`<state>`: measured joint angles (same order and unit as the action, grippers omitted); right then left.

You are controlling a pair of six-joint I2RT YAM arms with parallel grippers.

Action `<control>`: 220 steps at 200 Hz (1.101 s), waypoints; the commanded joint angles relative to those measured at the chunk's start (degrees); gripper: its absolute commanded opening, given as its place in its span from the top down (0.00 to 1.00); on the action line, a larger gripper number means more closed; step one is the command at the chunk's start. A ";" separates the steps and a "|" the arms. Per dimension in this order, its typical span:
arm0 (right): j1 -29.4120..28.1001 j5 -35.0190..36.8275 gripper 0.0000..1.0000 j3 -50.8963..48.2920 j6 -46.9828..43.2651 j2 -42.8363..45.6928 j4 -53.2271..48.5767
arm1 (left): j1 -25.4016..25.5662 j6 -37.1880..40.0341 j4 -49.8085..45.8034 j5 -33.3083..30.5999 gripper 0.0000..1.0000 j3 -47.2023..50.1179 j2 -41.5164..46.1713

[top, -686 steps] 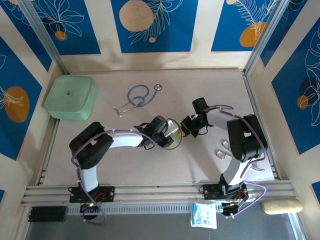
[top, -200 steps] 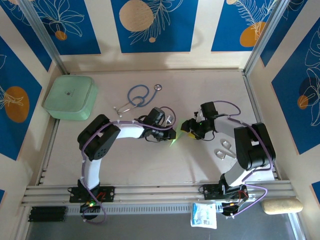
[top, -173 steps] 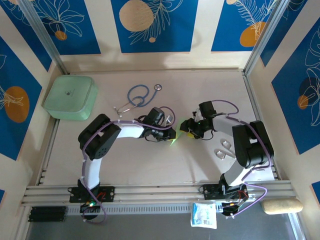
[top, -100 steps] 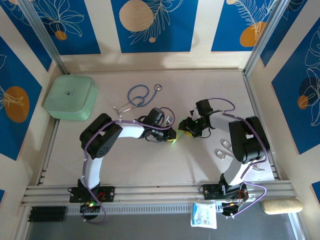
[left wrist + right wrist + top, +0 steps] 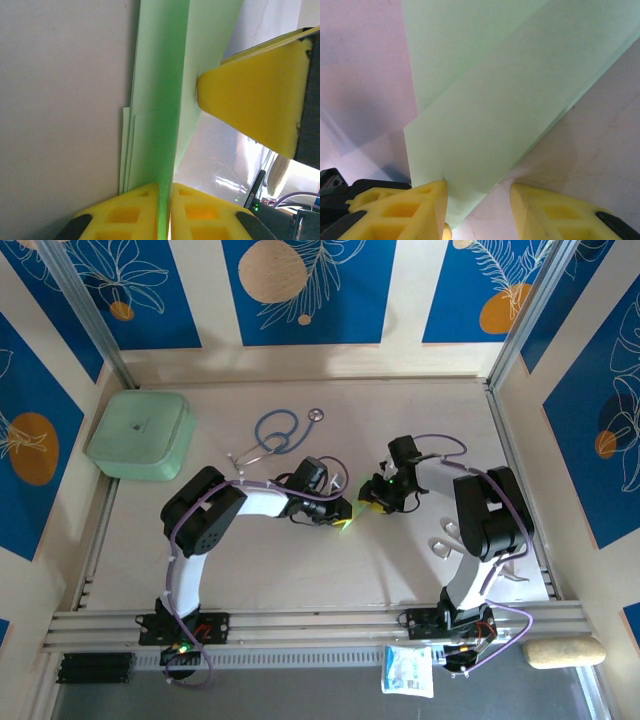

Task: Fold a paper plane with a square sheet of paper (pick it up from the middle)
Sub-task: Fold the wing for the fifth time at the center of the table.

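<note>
No word, brand or number can be read anywhere. The white packet (image 5: 407, 670) at six o'clock bears bluish print, too small to read.

One stethoscope (image 5: 275, 432), one box (image 5: 141, 434), seemingly one paper (image 5: 160, 100)

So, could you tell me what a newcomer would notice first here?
The folded pale green sheet of paper at the table's middle stands out, clamped between the left arm's shut yellow fingers. The right arm's yellow fingers stand apart at its edge. Farther back lie a blue stethoscope and, rear left, a mint-green rounded box.
</note>
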<state>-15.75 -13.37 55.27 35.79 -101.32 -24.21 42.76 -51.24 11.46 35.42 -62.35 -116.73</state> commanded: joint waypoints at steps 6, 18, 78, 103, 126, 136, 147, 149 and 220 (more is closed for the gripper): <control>-1.41 4.68 0.59 0.31 0.68 -4.30 -1.81 | -0.73 -0.46 -0.19 0.36 0.85 0.74 -0.27; -1.59 5.26 0.59 0.67 0.77 -4.83 -2.43 | -0.71 -0.15 -0.63 0.05 0.84 0.78 0.04; -2.57 6.32 0.58 2.38 0.95 -7.09 -4.24 | -0.69 0.61 -1.92 -0.61 0.81 1.88 1.58; -2.84 7.06 0.57 3.01 1.15 -7.83 -5.15 | -0.73 1.04 -2.74 -1.00 0.80 2.23 2.24; -2.89 7.47 0.57 3.43 1.30 -8.35 -5.76 | -0.75 1.32 -3.55 -1.38 0.80 2.59 2.69; -2.94 7.48 0.57 3.58 1.33 -8.52 -5.89 | -0.71 1.36 -3.89 -1.47 0.80 2.80 2.74; -2.93 7.43 0.57 3.62 1.38 -8.71 -5.95 | -0.73 1.66 -4.24 -1.74 0.81 2.86 2.73; -2.90 7.40 0.57 3.67 1.43 -8.76 -5.99 | -0.70 1.74 -4.36 -1.77 0.81 2.87 2.73; -2.89 6.05 0.55 4.49 1.83 -8.67 -6.47 | -0.75 1.76 -5.31 -3.33 0.87 2.41 1.86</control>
<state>-17.30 -10.15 61.67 37.17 -105.16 -32.18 42.74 -50.52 10.22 33.87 -60.77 -115.18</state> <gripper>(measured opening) 0.447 0.139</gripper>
